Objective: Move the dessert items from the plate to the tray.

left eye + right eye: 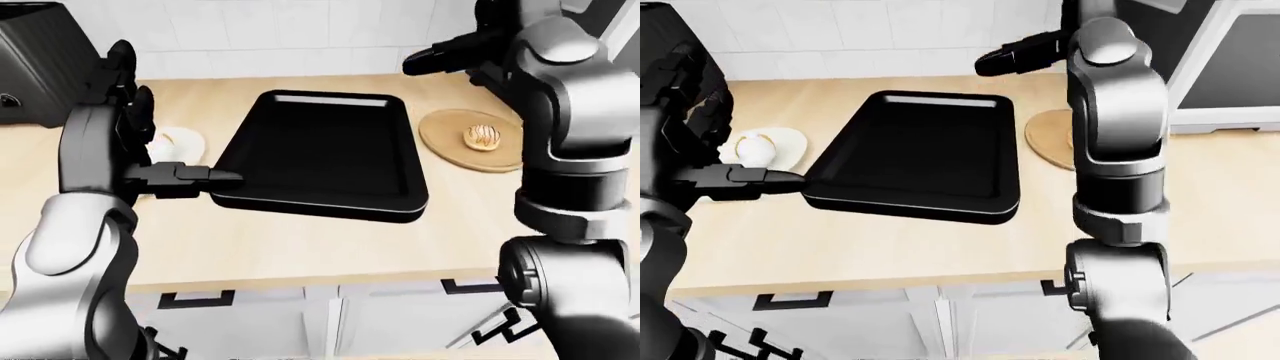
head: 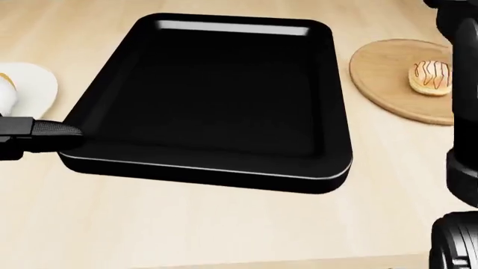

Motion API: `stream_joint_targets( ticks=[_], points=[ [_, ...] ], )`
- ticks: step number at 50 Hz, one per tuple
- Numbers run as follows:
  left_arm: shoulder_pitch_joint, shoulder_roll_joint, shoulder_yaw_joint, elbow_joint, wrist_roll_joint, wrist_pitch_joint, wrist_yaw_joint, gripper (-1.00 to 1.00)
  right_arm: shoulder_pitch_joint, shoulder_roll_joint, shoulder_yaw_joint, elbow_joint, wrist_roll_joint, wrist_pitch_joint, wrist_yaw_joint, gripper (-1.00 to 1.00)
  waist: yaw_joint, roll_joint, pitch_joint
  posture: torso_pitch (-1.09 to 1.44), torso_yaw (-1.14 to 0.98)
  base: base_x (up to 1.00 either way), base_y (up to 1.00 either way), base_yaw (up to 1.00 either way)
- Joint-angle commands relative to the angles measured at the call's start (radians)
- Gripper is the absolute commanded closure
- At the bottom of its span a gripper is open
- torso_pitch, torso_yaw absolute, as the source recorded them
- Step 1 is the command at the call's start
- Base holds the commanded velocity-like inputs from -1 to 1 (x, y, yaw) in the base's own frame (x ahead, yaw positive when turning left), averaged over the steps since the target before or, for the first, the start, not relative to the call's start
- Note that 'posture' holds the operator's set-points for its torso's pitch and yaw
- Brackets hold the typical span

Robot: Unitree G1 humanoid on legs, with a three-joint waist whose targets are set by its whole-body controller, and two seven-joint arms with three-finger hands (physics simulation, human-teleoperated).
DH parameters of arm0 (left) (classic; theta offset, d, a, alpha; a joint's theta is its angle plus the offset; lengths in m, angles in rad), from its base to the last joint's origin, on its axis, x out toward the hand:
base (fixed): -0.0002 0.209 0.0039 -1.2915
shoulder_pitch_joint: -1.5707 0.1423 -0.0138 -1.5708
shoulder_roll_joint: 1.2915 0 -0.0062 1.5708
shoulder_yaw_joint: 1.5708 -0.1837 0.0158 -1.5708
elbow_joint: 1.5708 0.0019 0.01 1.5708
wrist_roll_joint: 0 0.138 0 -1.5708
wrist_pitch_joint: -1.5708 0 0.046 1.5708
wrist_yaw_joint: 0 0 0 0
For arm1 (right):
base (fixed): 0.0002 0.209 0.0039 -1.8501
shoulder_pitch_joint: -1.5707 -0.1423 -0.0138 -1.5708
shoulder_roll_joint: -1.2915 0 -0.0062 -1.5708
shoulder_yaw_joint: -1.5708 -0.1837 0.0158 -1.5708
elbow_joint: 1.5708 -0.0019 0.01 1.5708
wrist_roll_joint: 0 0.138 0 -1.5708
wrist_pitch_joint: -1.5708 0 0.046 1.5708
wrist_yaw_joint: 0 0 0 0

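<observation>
The black tray (image 2: 202, 168) lies in the middle of the wooden counter with nothing in it. To its right a round wooden plate (image 2: 385, 89) carries one glazed pastry (image 2: 431, 77) with dark stripes. My left hand (image 1: 225, 178) is open, its straight fingers (image 2: 52, 130) pointing at the tray's left rim. Whether they touch the rim does not show. My right hand (image 1: 415, 64) is open and raised high above the tray's top right corner, holding nothing. It is out of the head view.
A small white plate (image 2: 33, 89) with a pale round item (image 1: 758, 148) sits left of the tray, behind my left hand. A dark appliance (image 1: 40, 60) stands at the top left and another (image 1: 1230, 52) at the right. The counter's near edge (image 1: 300, 281) runs above cabinet doors.
</observation>
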Motion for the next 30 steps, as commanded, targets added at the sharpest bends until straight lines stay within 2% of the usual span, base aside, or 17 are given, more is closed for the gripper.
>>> stream_joint_targets(
  ticks=[1, 2, 3, 4, 5, 6, 9, 13, 19, 30],
  points=[
    [-0.021, 0.010, 0.007, -0.013, 0.006, -0.038, 0.006, -1.00, -0.083, -0.016, -0.009, 0.198, -0.149, -0.232, -0.023, -1.00, -0.004, 0.006, -0.021, 0.00, 0.00, 0.00, 0.00, 0.00],
    [-0.019, 0.009, 0.006, -0.013, 0.006, -0.041, 0.006, -1.00, -0.133, -0.010, -0.030, 0.319, -0.140, -0.251, 0.013, -1.00, -0.004, 0.008, -0.021, 0.00, 0.00, 0.00, 0.00, 0.00],
    [-0.017, 0.008, 0.004, -0.011, 0.007, -0.043, 0.007, -1.00, -0.161, -0.013, -0.030, 0.404, -0.155, -0.301, 0.026, -1.00, -0.005, 0.010, -0.023, 0.00, 0.00, 0.00, 0.00, 0.00],
    [-0.020, 0.008, 0.003, -0.009, 0.007, -0.042, 0.007, -1.00, -0.199, -0.027, -0.008, 0.522, -0.201, -0.377, 0.025, -1.00, -0.005, 0.009, -0.026, 0.00, 0.00, 0.00, 0.00, 0.00],
    [-0.026, 0.011, 0.001, -0.010, 0.008, -0.035, 0.008, -1.00, -0.252, -0.026, -0.027, 0.643, -0.204, -0.428, 0.021, -1.00, -0.005, 0.009, -0.027, 0.00, 0.00, 0.00, 0.00, 0.00],
    [-0.029, 0.012, 0.000, -0.010, 0.008, -0.032, 0.007, -1.00, -0.289, -0.034, -0.009, 0.756, -0.241, -0.477, 0.018, -1.00, -0.004, 0.010, -0.029, 0.00, 0.00, 0.00, 0.00, 0.00],
    [-0.030, 0.010, -0.003, -0.001, 0.009, -0.039, 0.007, -1.00, -0.360, -0.044, 0.001, 0.959, -0.308, -0.579, -0.005, -1.00, -0.004, 0.013, -0.032, 0.00, 0.00, 0.00, 0.00, 0.00],
    [-0.033, 0.011, -0.006, 0.003, 0.011, -0.039, 0.007, -1.00, -0.394, -0.058, 0.012, 1.074, -0.391, -0.632, -0.016, -1.00, 0.001, 0.015, -0.033, 0.00, 0.00, 0.00, 0.00, 0.00],
    [-0.041, 0.015, 0.005, -0.004, 0.005, -0.024, 0.002, -1.00, -0.395, -0.077, 0.020, 1.140, -0.497, -0.694, -0.035, -1.00, 0.004, 0.016, -0.033, 0.00, 0.00, 0.00, 0.00, 0.00],
    [-0.033, 0.013, -0.007, 0.002, 0.015, -0.035, 0.002, -1.00, -0.351, -0.115, -0.006, 1.178, -0.592, -0.682, 0.018, -1.00, 0.007, 0.009, -0.038, 0.00, 0.00, 0.00, 0.00, 0.00]
  ],
)
